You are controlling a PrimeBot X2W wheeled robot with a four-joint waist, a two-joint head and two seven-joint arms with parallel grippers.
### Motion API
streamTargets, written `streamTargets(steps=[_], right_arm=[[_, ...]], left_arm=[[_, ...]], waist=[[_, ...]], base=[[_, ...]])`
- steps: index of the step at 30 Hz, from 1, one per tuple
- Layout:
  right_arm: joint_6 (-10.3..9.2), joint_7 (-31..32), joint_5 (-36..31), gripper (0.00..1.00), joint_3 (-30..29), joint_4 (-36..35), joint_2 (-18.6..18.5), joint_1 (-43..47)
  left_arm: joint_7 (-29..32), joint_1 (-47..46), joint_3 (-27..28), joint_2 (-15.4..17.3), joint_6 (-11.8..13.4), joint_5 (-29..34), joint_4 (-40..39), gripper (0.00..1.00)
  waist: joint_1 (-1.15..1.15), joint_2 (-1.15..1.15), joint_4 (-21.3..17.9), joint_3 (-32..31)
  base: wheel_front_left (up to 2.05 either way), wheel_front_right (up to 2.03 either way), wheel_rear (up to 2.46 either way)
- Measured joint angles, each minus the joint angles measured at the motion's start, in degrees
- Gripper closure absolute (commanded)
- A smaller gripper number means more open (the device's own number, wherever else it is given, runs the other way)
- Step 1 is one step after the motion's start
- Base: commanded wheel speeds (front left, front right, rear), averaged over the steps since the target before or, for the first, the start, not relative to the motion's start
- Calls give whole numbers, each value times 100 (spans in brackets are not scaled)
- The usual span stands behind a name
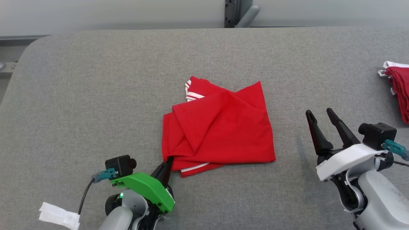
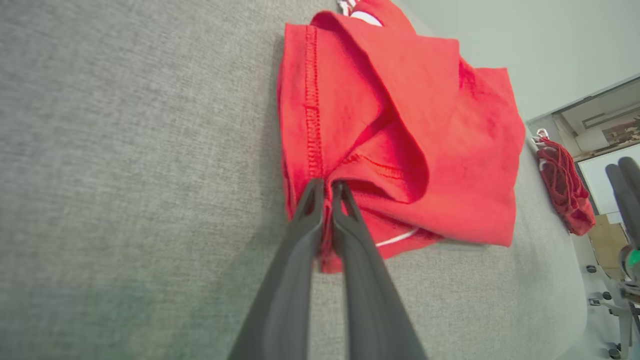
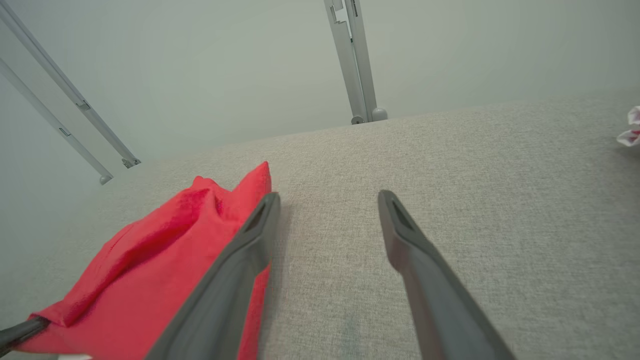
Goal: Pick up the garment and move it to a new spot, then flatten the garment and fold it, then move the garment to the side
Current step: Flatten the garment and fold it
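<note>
Head view: your garment (image 1: 220, 127) lies mid-surface (image 1: 96, 95), loosely bunched. Your left end effector (image 1: 167, 161) is clamped on its near-left corner, probably for the lift, with the forearm low and angled in. Your right end effector (image 1: 319, 111) hangs spread, apart from the cloth.

Left wrist view: the left end effector (image 2: 327, 184) is pinched tight on layered red fabric (image 2: 450, 150).

Right wrist view: the right end effector (image 3: 327, 197) is wide and empty, the garment (image 3: 150, 260) at its left.

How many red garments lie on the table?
2: one red garment at centre, corner pinched by the left gripper; another red bundle at the right edge, perhaps hiding more.
</note>
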Motion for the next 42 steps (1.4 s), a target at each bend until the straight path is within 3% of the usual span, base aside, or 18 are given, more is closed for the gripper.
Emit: streamTargets(steps=[6, 15, 22, 31, 42], right_arm=[[0, 0, 2, 0, 42, 27, 24, 81], [0, 0, -110, 0, -86, -22, 175, 368], [1, 0, -366, 0, -169, -119, 276, 678], [1, -1, -1089, 0, -442, -413, 479, 1086], [0, -2, -1526, 0, -805, -688, 786, 1541]], left_arm=[[-356, 192, -58, 147, 368, 393, -58, 0], [-1686, 647, -66, 399, 743, 1374, -489, 0], [-1848, 975, 374, 470, 1087, 2518, -1204, 0], [-1853, 1742, 1013, 185, 1004, 3862, -1967, 0], [-1853, 2169, 1333, -94, 829, 4442, -2098, 0]], waist=[[0, 0, 21, -109], [0, 0, 77, -345], [0, 0, 172, -482], [0, 0, 255, -598], [0, 0, 329, -784]], base=[[0, 0, 0], [0, 0, 0], [0, 0, 0], [0, 0, 0], [0, 0, 0]])
